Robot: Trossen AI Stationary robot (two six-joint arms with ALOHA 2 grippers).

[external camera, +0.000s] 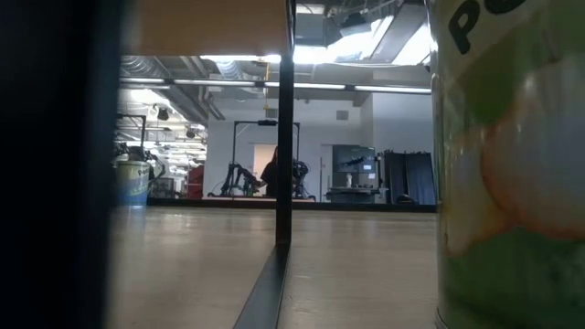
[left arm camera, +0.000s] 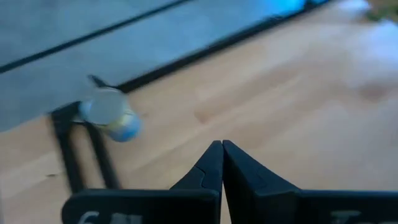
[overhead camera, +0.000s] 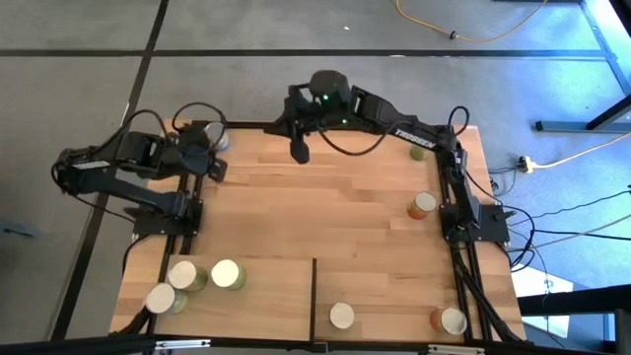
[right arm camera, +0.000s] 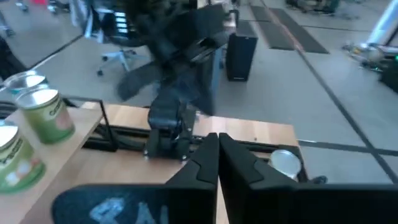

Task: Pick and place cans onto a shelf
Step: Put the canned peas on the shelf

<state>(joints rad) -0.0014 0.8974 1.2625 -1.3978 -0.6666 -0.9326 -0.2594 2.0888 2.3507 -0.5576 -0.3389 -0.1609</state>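
High view: even overhead light, tabletop (overhead camera: 325, 217) warm and well exposed, blue cast on the floor at upper right, soft short shadows under the arms. Low view: backlit, ceiling strip lights blown out at top centre, foreground dim; near can (external camera: 512, 164) at right out of focus, dark blurred mass fills the left edge. Left wrist view: motion-smeared, blue-sided can (left arm camera: 112, 115) soft. Right wrist view: blurred at upper centre, cans (right arm camera: 46, 115) at left sharper.
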